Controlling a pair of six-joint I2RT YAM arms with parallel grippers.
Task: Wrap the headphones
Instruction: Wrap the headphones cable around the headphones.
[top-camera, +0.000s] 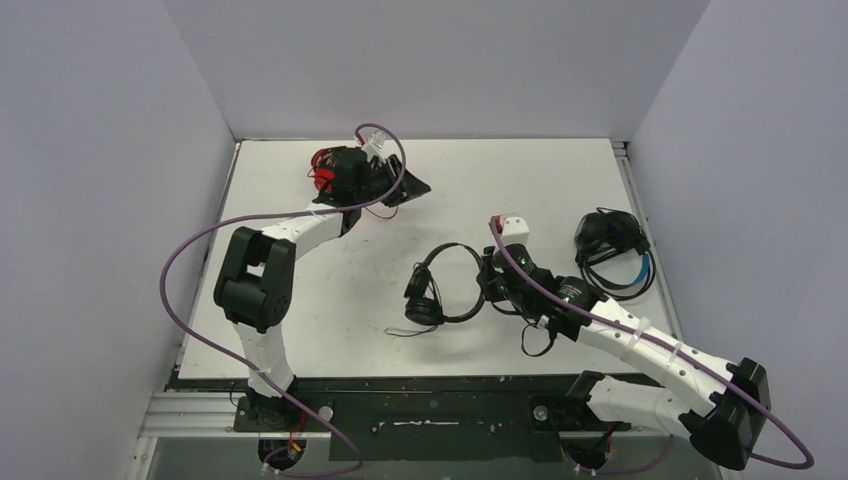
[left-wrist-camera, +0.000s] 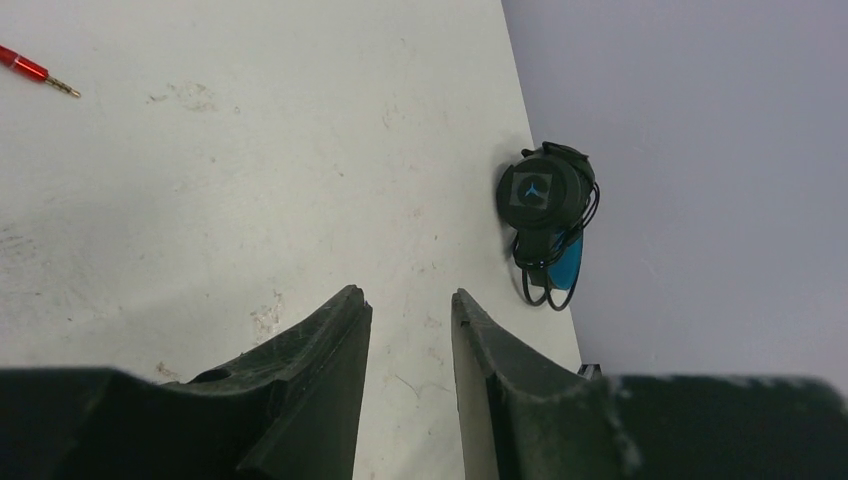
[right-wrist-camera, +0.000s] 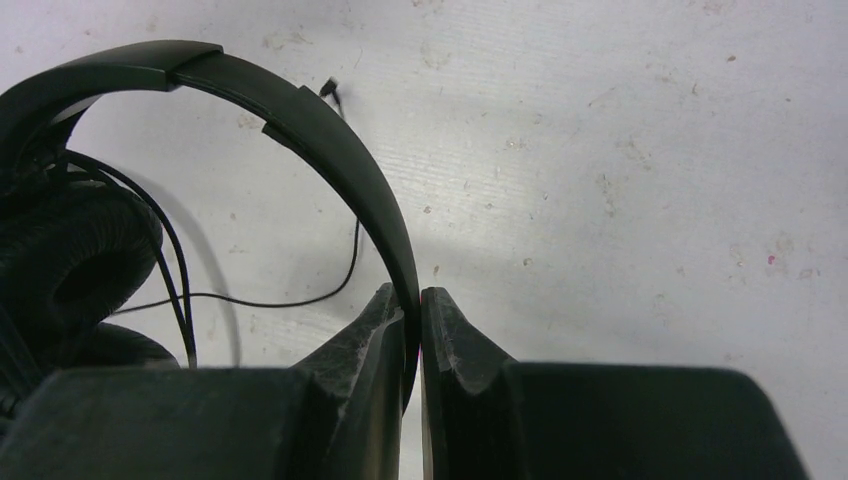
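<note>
The all-black headphones (top-camera: 440, 285) hang in the air over mid-table, and my right gripper (top-camera: 492, 280) is shut on their headband (right-wrist-camera: 300, 110). In the right wrist view the band runs down between the tips of my right gripper (right-wrist-camera: 413, 300), an ear cushion (right-wrist-camera: 70, 260) shows at left, and the thin black cable (right-wrist-camera: 270, 300) trails over the table. The red headphones (top-camera: 324, 170) sit at the back left, partly under my left wrist. My left gripper (top-camera: 405, 186) is just right of them, open and empty (left-wrist-camera: 410, 300). A red cord plug (left-wrist-camera: 35, 70) lies apart from it. The black-and-blue headphones (top-camera: 612, 250) rest at the right.
In the left wrist view the black-and-blue headphones (left-wrist-camera: 545, 210) lie close to the table's right edge and the side wall. Grey walls enclose the white table (top-camera: 300, 330) on three sides. A loop of black cable (top-camera: 535, 340) hangs from my right wrist.
</note>
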